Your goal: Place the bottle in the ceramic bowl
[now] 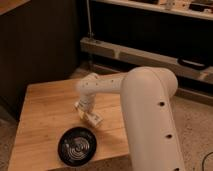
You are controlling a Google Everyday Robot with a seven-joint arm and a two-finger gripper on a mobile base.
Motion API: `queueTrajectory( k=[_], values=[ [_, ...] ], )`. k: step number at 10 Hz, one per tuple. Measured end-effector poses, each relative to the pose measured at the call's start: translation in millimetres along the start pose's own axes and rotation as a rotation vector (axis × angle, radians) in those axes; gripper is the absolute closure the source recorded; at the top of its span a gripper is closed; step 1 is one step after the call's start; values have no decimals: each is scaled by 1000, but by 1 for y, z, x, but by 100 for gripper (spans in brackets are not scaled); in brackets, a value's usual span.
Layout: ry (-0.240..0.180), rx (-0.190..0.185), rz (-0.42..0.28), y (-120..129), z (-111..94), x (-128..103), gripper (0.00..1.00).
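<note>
My arm [150, 100] is the biggest thing in view. Its thick white upper part rises from the lower right corner, bends at a rounded elbow near the middle right, and a slimmer forearm runs leftward from there over the desk [45, 110]. At the far end the wrist turns down, so the last link points at the wood from above, leaning a little toward the near edge.

The desk is a pale wooden top that fills the left and middle of the view. Dark cabinet fronts [40, 45] stand behind it, and a long metal rail [135, 52] crosses the back. Speckled floor [197, 117] shows on the right, beyond my arm.

The bowl [77, 146] sits on the desk close to its near edge. It is round, black and glossy, with pale rings inside, and it holds nothing.

My pincer [88, 114] hangs just below the wrist, low over the middle of the desk, behind the bowl and slightly to its right. It is near the rim but does not touch it. Its fingers are pressed together.

The small pale, tilted shape is part of my pincer itself, with one end pointing toward the right. I cannot make out the bottle.
</note>
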Motion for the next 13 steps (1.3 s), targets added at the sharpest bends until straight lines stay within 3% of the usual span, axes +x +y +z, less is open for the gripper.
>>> queueTrajectory(
  k=[3, 7, 10, 13],
  values=[
    [-7, 56, 59, 17, -33, -6, 100],
    [-61, 168, 51, 67, -116, -19, 100],
    [-52, 160, 49, 80, -142, -15, 100],
    [-25, 113, 54, 81, -126, 8, 100]
  ],
)
